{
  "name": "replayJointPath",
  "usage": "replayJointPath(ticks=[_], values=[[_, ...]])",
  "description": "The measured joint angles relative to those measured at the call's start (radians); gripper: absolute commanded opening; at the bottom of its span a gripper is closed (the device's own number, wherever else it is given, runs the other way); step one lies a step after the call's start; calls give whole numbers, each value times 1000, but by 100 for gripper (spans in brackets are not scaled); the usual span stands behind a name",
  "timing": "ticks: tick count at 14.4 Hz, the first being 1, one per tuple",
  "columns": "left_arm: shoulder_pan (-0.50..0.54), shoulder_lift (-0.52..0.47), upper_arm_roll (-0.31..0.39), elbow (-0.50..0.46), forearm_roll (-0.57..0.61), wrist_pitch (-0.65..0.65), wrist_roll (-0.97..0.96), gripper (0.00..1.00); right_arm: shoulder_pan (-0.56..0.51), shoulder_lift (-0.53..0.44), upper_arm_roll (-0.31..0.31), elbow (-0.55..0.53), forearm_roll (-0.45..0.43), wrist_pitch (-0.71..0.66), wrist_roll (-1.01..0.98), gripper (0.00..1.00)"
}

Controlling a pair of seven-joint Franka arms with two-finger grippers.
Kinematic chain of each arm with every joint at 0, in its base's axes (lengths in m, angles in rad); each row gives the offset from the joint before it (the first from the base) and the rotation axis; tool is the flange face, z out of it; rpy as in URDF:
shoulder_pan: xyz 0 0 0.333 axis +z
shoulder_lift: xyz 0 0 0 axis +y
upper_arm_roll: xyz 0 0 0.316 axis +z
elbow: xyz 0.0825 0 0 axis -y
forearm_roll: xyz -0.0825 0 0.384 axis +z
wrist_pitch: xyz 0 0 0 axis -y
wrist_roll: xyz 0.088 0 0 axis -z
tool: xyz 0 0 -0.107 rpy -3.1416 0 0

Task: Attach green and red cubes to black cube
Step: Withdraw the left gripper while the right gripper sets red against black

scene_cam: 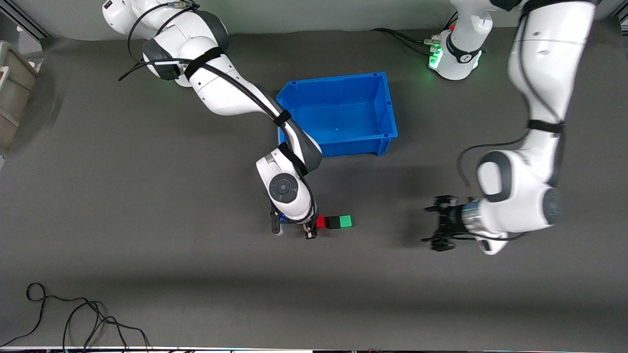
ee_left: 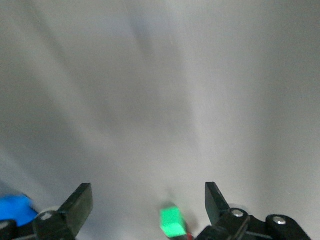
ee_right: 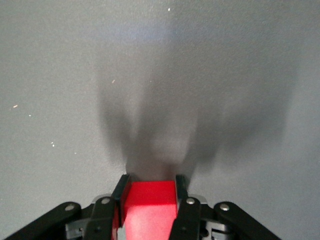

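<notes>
Right gripper (scene_cam: 314,229) is down at the mat, fingers (ee_right: 120,197) clamped narrow on the red cube (scene_cam: 321,222); the right wrist view shows the red block (ee_right: 149,205) pinched between the 2 pads with grey mat ahead of it. That cube sits at the right-arm end of a row of 3: red, then the black cube (scene_cam: 334,222) in the middle, then the green cube (scene_cam: 346,221) at the left-arm end. All 3 touch, lined up in 1 straight row on the mat.

Left gripper (scene_cam: 440,230) hangs over bare mat, well apart from the row, toward the left arm's end of the table. Its fingers (ee_left: 80,205) stand wide, nothing between them. In the left wrist view the green cube (ee_left: 171,221) shows farther off between the spread fingers, w/ a bit of red just beside it.

Blue bin (scene_cam: 382,115) sits farther from the front camera than the cubes, approx. mid-table; nothing visible in it. A loose black cable (scene_cam: 73,318) lies near the front edge at the right arm's end.
</notes>
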Motion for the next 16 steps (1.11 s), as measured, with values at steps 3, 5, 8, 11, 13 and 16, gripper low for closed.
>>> replayJointPath(ticks=[3,5,8,11,13,16], values=[[92,-58,0,0,107,-117,174,100,1,2,0,3,0,0,4,0],[138,-106,0,1,174,-190,300,100,1,2,0,4,0,0,5,40],[177,-192,0,6,240,-303,465,100,1,3,0,6,0,0,5,88],[185,-271,-1,16,288,-384,549,100,-1,3,0,12,0,0,5,89],[184,-310,-7,18,295,-413,583,100,-3,3,0,14,0,0,5,89],[183,-364,-18,24,340,-451,759,100,-3,3,0,16,0,0,5,88]])
